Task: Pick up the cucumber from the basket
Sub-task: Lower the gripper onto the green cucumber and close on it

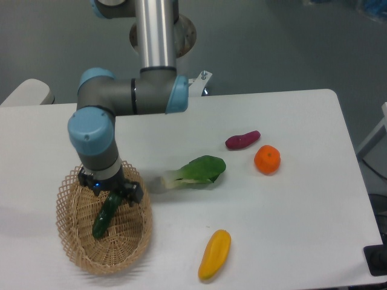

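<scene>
inside woven oval basket (72,241), glossy slim cucumber (105,219).

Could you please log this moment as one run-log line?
phase: reach | gripper: over upper end of cucumber, closure unclear | cucumber: lying in basket, not lifted

basket (77,246): tan woven wicker, open lattice rim, rough matt weave. cucumber (105,218), inside the basket: dark green skin, glossy. table (290,199) under the basket: smooth white top, faint sheen. bok choy (195,171), right of the basket: matt green leaf, pale smooth stem. yellow vegetable (214,254), right of the basket and nearer the camera: smooth, slightly shiny skin. orange (267,159), far right of the basket: matt, finely dimpled. arm (130,96) above the basket: grey smooth tube, pale blue plastic-looking caps.
</scene>
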`<move>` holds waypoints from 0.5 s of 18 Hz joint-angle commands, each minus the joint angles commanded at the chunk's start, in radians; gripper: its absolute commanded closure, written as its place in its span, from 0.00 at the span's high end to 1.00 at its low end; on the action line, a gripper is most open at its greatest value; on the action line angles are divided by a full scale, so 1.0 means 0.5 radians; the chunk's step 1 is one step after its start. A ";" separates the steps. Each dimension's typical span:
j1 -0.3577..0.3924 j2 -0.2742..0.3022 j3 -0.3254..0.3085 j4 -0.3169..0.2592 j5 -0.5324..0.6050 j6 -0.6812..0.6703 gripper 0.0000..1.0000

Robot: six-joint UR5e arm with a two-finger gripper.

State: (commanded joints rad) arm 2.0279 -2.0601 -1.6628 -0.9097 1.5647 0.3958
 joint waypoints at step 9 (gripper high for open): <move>-0.046 -0.071 -0.006 0.034 0.055 0.018 1.00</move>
State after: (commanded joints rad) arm 2.0049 -2.0954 -1.6659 -0.8928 1.5923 0.4050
